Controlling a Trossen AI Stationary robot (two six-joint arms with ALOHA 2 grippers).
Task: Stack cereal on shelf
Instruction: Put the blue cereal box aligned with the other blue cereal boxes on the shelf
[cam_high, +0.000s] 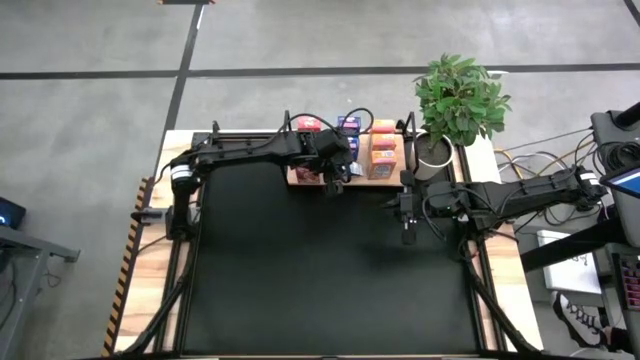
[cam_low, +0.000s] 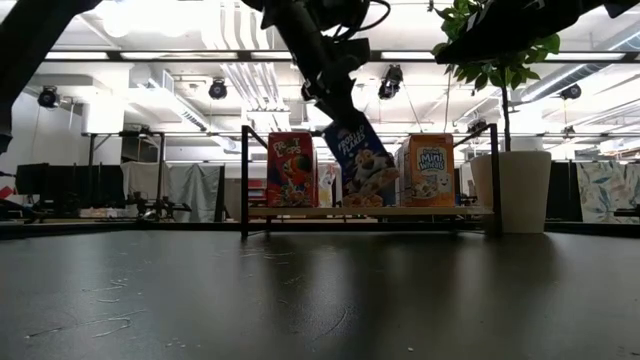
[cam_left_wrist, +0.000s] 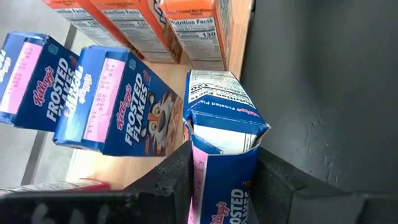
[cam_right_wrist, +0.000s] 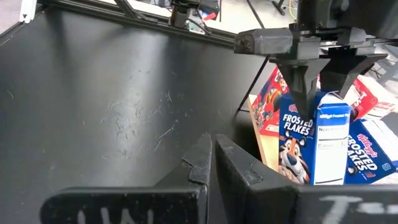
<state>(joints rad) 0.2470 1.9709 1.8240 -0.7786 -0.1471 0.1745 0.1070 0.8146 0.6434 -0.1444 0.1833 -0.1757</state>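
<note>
Most of the job looks done: red, blue and orange cereal boxes already stand on the wooden shelf (cam_high: 383, 176) at the far edge of the counter (cam_high: 330, 270), and none are left lying on the black top. The left claw (cam_low: 335, 113) grips one more Frosted Flakes box (cam_low: 362, 166) by its top, tilted, at the shelf's front edge, apparently not yet set down. The right claw (cam_high: 408, 236) waits clenched and empty, over the counter near the potted plant (cam_high: 455, 95).
</note>
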